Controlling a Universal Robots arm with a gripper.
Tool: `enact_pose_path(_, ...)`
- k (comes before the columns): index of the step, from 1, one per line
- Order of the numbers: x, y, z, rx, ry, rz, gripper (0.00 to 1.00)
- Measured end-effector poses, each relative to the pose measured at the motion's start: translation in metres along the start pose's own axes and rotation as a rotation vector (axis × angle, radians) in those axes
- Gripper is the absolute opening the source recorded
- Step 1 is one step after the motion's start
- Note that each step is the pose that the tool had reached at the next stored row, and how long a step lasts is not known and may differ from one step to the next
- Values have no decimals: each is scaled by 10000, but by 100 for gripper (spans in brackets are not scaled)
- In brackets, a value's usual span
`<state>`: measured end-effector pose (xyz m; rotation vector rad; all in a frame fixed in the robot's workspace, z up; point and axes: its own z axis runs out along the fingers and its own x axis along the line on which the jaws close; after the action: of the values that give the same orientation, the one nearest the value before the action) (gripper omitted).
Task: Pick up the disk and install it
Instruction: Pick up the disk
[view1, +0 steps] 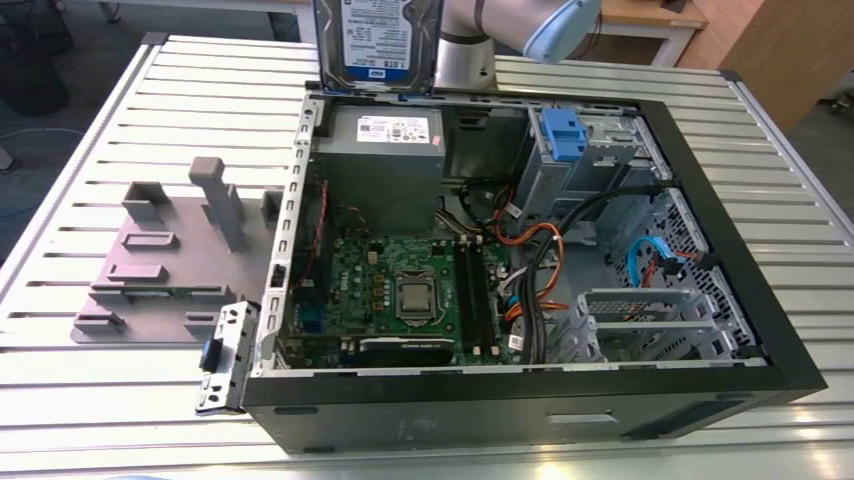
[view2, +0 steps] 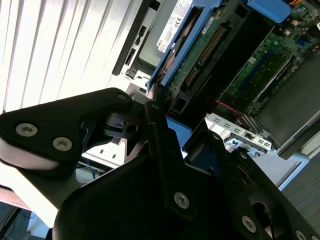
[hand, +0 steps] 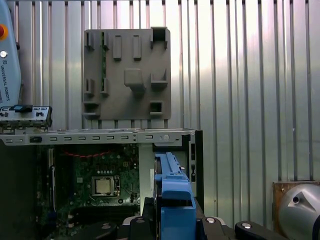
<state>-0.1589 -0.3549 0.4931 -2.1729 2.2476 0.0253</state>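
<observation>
The gripper (hand: 172, 226) pinches the disk (view1: 378, 42) by its blue rails, holding it on edge above the open computer case (view1: 727, 210), over the rim nearest the grey metal box (view1: 387, 140). The case also holds a motherboard (view1: 407, 290), a blue clip (view1: 561, 135) and loose cables (view1: 541, 250). A grey fixture plate (view1: 154, 265) lies on the slatted table (view1: 120, 400) beside the case, at the exterior view's left.

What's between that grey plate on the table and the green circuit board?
The computer case's metal wall stands between them, as the first wrist view shows.
</observation>
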Motion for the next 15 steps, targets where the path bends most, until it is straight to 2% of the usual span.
enact_pose_path(15,-1,-46,1,0,0,0,36)
